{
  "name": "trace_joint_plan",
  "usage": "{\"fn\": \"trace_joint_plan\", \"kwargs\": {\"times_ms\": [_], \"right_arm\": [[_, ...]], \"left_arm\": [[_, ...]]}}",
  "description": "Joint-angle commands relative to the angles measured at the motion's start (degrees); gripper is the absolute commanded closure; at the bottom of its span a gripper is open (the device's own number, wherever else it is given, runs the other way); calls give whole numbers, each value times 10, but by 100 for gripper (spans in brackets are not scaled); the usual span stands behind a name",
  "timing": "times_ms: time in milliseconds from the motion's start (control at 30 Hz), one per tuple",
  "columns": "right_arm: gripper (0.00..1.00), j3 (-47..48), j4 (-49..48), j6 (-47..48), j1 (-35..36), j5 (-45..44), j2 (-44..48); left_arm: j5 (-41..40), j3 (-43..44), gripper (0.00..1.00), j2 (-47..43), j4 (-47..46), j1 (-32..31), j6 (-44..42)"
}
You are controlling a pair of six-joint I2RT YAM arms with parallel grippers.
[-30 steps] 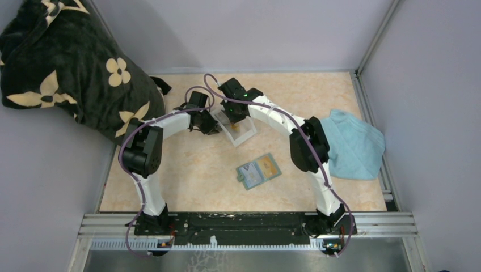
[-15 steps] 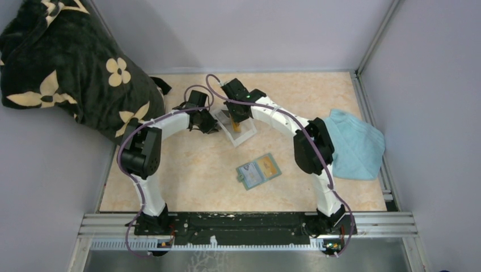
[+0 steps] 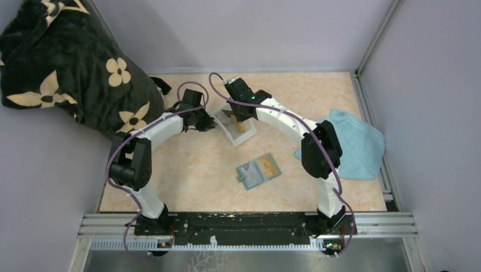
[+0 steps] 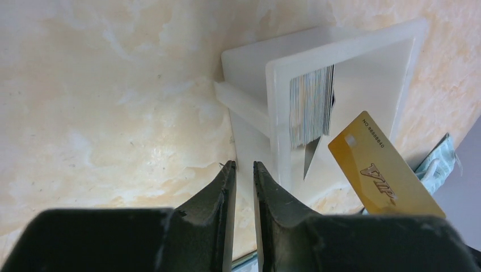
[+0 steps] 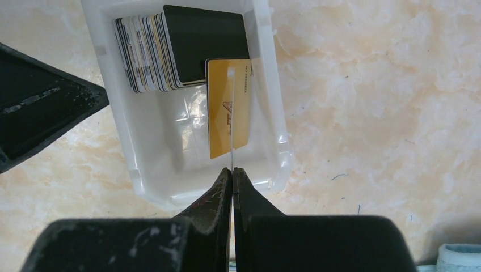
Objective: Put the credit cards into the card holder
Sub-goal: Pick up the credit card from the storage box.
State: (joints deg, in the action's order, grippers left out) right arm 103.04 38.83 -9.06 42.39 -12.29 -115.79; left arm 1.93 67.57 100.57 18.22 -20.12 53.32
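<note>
Most credit cards [image 5: 150, 54] sit stacked in the white tray [image 5: 164, 153]; a gold card [image 5: 221, 113] sticks up tilted beside them. Card holder [image 3: 258, 171] lies open nearer the bases, well apart, w/ maybe one orange card in already. My R gripper [image 5: 232, 171] is clenched on that gold card [image 5: 231, 113], edge-on I reckon. L gripper [image 4: 244, 165] sits part open at the tray lip. Early days imo.

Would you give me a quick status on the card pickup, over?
Left pincer part open at white tray rim. Right pincer shut at gold card edge, grip unconfirmed. Card holder lies open, nothing blocking it.
</note>
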Motion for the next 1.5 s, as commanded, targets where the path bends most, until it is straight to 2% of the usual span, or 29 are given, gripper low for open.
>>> {"fn": "trace_joint_plan", "kwargs": {"times_ms": [0,233,400,567,733,900,1067,1300,1467], "right_arm": [[100,-5,-21,4,9,-12,60],[100,-38,-20,7,9,23,114],[100,-102,-35,3,9,73,190],[100,-209,-79,8,24,90,292],[100,-298,-99,18,80,41,380],[100,-333,-83,-49,101,81,457],[100,-365,-60,-138,101,100,543],[100,-401,-39,-220,99,88,629],[100,-445,-96,-287,87,76,671]], "left_arm": [[-19,-18,76,-46,7,0,6],[4,-51,75,-111,-11,0,-8],[65,-99,73,-175,-64,-1,-28],[134,-128,72,-221,-71,-3,9],[202,-145,71,-259,-69,-12,69],[250,-167,68,-298,-95,-37,78],[285,-252,66,-350,-179,-53,73],[300,-372,63,-433,-378,-56,121],[268,-397,62,-430,-508,-103,168]]}}
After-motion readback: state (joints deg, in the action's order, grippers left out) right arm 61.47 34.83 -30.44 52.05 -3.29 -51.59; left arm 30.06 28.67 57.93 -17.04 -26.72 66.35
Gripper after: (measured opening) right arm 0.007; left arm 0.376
